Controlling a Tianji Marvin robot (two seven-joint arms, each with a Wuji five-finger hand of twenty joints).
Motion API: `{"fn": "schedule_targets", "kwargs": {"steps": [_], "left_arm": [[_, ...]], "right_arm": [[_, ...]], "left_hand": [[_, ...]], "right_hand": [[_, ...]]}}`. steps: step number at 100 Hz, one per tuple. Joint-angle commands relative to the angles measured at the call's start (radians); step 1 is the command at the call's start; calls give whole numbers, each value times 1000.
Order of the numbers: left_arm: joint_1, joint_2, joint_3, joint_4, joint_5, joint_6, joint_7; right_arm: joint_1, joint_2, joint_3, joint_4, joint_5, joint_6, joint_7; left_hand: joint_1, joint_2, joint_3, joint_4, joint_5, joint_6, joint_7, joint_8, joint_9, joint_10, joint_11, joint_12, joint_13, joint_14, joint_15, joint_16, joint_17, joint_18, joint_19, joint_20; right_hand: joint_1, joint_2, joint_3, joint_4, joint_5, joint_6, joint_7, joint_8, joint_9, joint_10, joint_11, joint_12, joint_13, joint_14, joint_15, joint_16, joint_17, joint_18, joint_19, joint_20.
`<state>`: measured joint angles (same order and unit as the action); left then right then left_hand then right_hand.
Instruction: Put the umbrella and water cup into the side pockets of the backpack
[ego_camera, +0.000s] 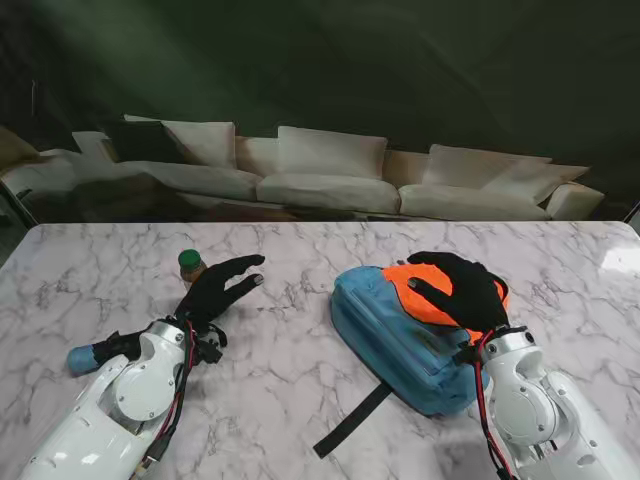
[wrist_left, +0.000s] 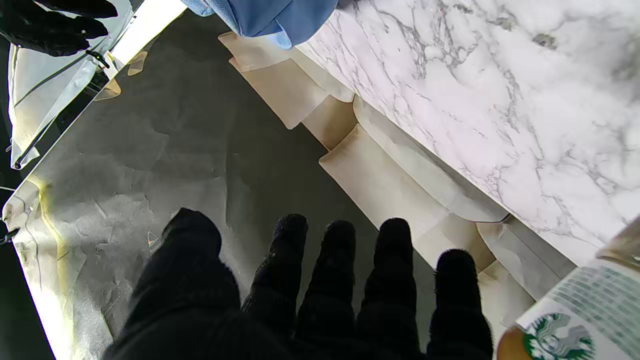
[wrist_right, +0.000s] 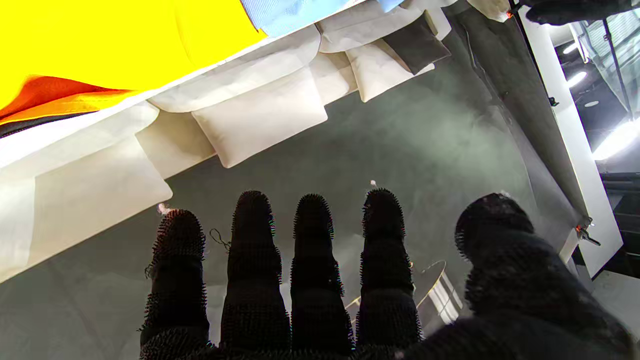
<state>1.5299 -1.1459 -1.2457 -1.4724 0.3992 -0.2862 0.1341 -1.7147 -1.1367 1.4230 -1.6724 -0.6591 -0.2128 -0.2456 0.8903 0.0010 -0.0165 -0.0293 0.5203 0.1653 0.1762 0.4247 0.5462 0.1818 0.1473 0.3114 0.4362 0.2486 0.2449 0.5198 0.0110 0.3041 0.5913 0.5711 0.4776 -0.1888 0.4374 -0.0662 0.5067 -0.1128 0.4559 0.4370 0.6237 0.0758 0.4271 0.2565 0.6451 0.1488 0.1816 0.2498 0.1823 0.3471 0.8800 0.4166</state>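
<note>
Just beside the open left hand (ego_camera: 218, 290), the water cup (ego_camera: 190, 266).

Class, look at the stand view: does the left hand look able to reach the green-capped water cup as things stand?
Probably yes. The left hand is open, fingers spread, right beside the water cup, with only bare table between them. The backpack lies off to the right, out of the way.

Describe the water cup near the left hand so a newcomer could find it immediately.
On the marble table, look at the robot's left side, away from the blue backpack. Just beyond the left hand stands a small water cup. Its green cap and Starbucks label set it apart.
</note>
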Motion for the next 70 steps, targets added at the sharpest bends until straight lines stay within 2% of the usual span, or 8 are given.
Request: {"fn": "schedule_targets", "kwargs": {"steps": [1, 16, 34, 53, 70], "left_arm": [[-6, -3, 1, 4, -4, 1, -11], [-5, -3, 0, -1, -5, 7, -12], [-4, -4, -3, -4, -3, 9, -7], [1, -4, -12, -5, -4, 6, -3], [5, -5, -16, -7, 0, 2, 2]], "right_arm": [[1, 0, -1, 4, -5, 4, 0], [3, 0, -1, 5, -7, 4, -1], [-14, 3, 0, -21, -11, 15, 14], [-57, 14, -4, -96, -65, 65, 53], [-71, 29, -35, -157, -129, 111, 112]], "left_hand": [[10, 36, -13, 19, 16, 2, 5, -1, 16, -3, 13, 4, -11, -7, 4, 0, -9, -1, 5, 1], [9, 35, -13, 19, 15, 3, 5, -1, 16, -3, 13, 5, -10, -8, 5, 1, -9, -3, 5, 1], [9, 36, -13, 19, 14, 2, 4, -1, 16, -4, 13, 5, -9, -9, 5, 1, -9, -3, 5, 2], [9, 36, -13, 19, 15, 2, 5, -1, 9, -4, 10, 4, -11, -8, 5, 1, -9, -2, 6, 2], [9, 36, -13, 19, 14, 2, 5, -1, 6, -3, 10, 4, -11, -9, 5, 1, -8, -3, 7, 2]], "right_hand": [[17, 24, -7, 23, 24, 3, 0, -3, 0, 0, -5, 2, -5, -9, 8, 21, -8, -6, 0, 7], [16, 23, -6, 22, 22, 4, -1, -4, -3, 1, -6, 1, -8, -7, 7, 20, -10, -5, -1, 6], [-13, 11, -19, 18, -23, 15, -22, -11, -47, 2, -38, -13, -50, 42, -34, -6, -29, -4, -36, -12], [-98, 25, -70, 6, -56, 33, -49, -19, -94, 14, -73, -28, -100, 56, -65, -28, -62, 2, -82, -32], [-118, 52, -112, 6, -76, 65, -81, -23, -131, 37, -93, -37, -137, 49, -82, -40, -85, 1, -137, -48]]}}
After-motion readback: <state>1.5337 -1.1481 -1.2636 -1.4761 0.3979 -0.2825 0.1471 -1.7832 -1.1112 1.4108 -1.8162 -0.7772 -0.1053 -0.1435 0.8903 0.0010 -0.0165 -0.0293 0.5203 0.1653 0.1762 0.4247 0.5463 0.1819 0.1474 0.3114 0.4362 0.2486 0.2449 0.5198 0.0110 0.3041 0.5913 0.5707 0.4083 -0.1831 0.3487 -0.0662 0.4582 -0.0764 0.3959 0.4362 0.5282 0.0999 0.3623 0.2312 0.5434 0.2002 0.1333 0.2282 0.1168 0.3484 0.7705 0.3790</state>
